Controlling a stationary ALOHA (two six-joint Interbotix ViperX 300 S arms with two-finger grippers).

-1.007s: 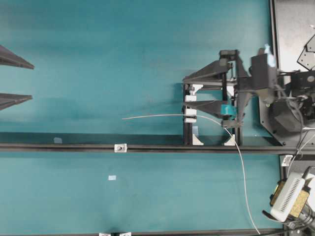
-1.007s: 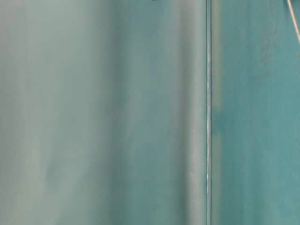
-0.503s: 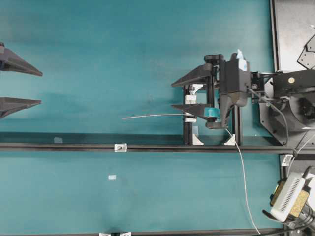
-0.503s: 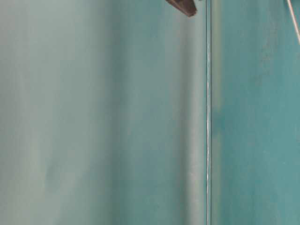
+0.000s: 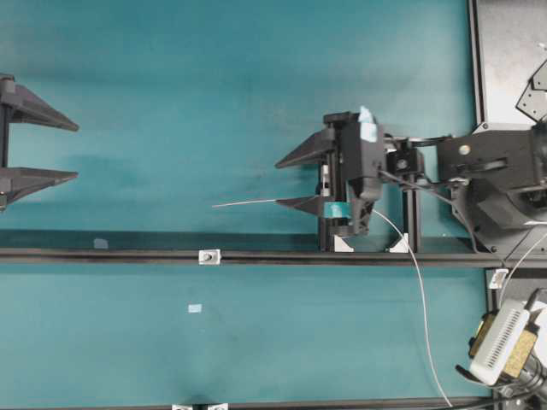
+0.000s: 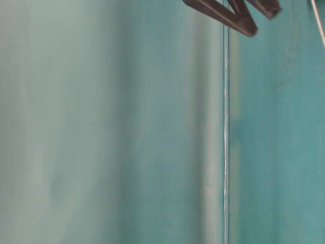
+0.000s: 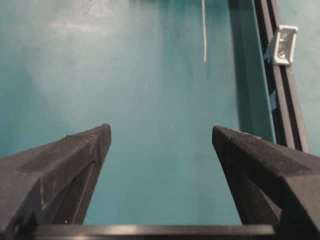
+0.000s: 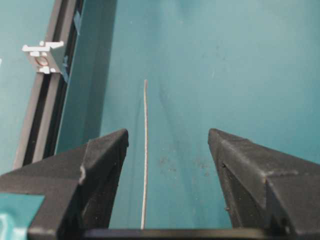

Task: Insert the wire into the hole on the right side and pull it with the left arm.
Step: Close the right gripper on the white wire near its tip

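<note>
Alongside wire [image 5: 248, 203]: black rail [image 5: 128, 255], white bracket [image 5: 208, 256]

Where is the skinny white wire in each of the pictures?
Overhead: the wire pokes left from under the right gripper, then curves down to the bottom edge.
Table-level: a thin pale line at the top right corner, probably the wire.
Left wrist: wire tip top middle.
Right wrist: the wire lies between the open fingers.
Shared landmark: the black rail.
</note>
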